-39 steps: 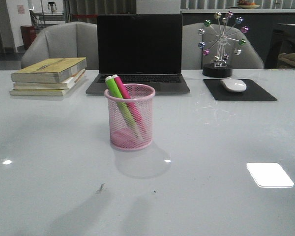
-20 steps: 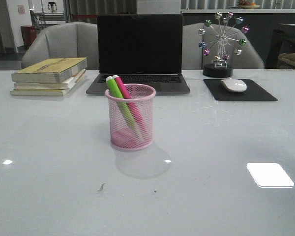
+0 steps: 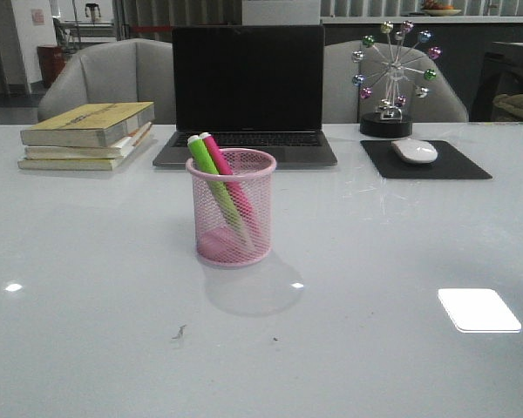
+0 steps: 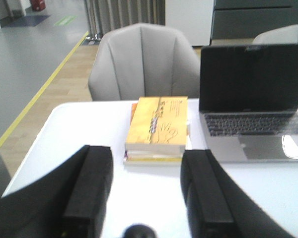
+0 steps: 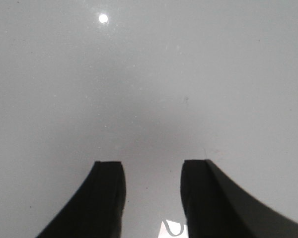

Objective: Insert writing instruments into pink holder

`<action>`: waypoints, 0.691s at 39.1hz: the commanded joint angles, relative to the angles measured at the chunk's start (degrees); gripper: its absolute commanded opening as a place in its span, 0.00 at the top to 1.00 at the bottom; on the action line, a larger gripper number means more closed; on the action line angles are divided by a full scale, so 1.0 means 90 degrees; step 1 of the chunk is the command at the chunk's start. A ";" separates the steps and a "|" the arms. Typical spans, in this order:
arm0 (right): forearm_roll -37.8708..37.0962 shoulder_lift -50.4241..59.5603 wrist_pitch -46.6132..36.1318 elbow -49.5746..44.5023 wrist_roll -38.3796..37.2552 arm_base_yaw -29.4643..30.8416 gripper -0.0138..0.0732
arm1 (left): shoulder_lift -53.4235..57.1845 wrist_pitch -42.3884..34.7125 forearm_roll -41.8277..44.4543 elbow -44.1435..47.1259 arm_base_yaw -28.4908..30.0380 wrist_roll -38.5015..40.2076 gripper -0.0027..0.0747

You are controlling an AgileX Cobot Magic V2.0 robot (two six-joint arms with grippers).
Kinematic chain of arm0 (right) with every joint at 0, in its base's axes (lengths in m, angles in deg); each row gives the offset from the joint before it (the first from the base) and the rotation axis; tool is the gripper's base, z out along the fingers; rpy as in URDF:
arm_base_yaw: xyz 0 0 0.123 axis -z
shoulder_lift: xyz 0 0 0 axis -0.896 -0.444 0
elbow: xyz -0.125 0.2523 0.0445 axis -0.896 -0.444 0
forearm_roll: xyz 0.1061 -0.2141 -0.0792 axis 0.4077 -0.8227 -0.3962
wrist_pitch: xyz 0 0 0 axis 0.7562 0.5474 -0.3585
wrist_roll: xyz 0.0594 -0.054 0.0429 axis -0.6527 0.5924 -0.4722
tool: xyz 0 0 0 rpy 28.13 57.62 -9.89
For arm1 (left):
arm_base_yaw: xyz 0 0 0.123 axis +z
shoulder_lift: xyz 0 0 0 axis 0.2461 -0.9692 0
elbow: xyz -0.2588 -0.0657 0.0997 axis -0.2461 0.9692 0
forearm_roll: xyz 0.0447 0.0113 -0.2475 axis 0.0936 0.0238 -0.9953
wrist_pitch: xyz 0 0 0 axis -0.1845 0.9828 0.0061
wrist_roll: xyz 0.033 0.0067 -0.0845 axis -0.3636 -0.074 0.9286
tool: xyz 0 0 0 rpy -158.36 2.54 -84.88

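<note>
The pink wire-mesh holder (image 3: 232, 209) stands upright at the middle of the table in the front view. Inside it lean the lime green marker (image 3: 207, 170) and the pink marker (image 3: 220, 159), their clear-capped tops sticking out over the left rim. Neither arm shows in the front view. In the left wrist view my left gripper (image 4: 148, 153) is open over bare table, facing the book stack. In the right wrist view my right gripper (image 5: 151, 166) is open above bare table with nothing between its fingers.
A stack of yellow books (image 3: 89, 132) (image 4: 158, 125) lies at the back left. An open laptop (image 3: 247, 91) (image 4: 253, 99) stands behind the holder. A white mouse (image 3: 415, 151) rests on a black pad (image 3: 453, 164), with a wire ferris-wheel toy (image 3: 392, 74) behind. Grey chairs (image 4: 144, 59) stand beyond the table.
</note>
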State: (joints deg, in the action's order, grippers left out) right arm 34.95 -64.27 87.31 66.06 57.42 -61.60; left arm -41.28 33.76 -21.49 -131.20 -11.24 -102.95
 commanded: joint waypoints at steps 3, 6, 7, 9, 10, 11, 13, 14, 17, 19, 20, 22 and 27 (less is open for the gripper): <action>0.0098 0.0410 -0.0335 0.0169 0.0028 0.0021 0.39 | 0.0302 -0.0446 -0.0157 0.0478 0.0033 0.0015 0.46; 0.0098 0.0604 -0.0335 0.0169 0.0028 0.0021 0.39 | 0.0422 -0.0463 -0.0290 0.0846 0.0033 0.0015 0.46; 0.0098 0.0679 -0.0322 0.0169 0.0028 0.0021 0.39 | 0.0479 -0.0492 -0.0307 0.0991 0.0033 0.0015 0.46; 0.0098 0.0799 -0.0296 0.0169 0.0028 0.0021 0.39 | 0.0568 -0.0533 -0.0405 0.1196 0.0033 0.0015 0.46; 0.0098 0.0882 -0.0278 0.0169 0.0028 0.0021 0.39 | 0.0632 -0.0549 -0.0449 0.1324 0.0033 0.0015 0.46; 0.0098 0.0945 -0.0259 0.0169 0.0028 0.0021 0.39 | 0.0678 -0.0549 -0.0523 0.1416 0.0033 0.0015 0.46; 0.0098 0.1089 -0.0212 0.0169 0.0028 0.0021 0.39 | 0.0782 -0.0549 -0.0614 0.1601 0.0033 0.0015 0.46; 0.0098 0.1150 -0.0197 0.0169 0.0028 0.0021 0.39 | 0.0824 -0.0549 -0.0688 0.1670 0.0019 0.0015 0.46; 0.0098 0.1366 -0.0142 0.0169 0.0028 0.0021 0.39 | 0.0941 -0.0636 -0.0719 0.1886 -0.0086 0.0015 0.46; 0.0098 0.1470 -0.0124 0.0169 0.0028 0.0021 0.39 | 0.0995 -0.0702 -0.0719 0.1978 -0.0171 0.0015 0.46; 0.0098 0.1531 -0.0124 0.0169 0.0028 0.0021 0.39 | 0.1023 -0.0735 -0.0719 0.2013 -0.0235 0.0015 0.46; 0.0098 0.1628 -0.0100 0.0169 0.0028 0.0021 0.39 | 0.1037 -0.0750 -0.0719 0.2056 -0.0343 0.0015 0.46; 0.0098 0.1784 0.0035 0.0169 0.0028 0.0021 0.40 | 0.1037 -0.0763 -0.0719 0.2056 -0.0478 0.0015 0.46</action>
State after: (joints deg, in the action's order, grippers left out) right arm 35.08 -49.55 89.89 66.06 57.42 -61.60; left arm -32.49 32.00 -26.81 -111.09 -14.82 -102.98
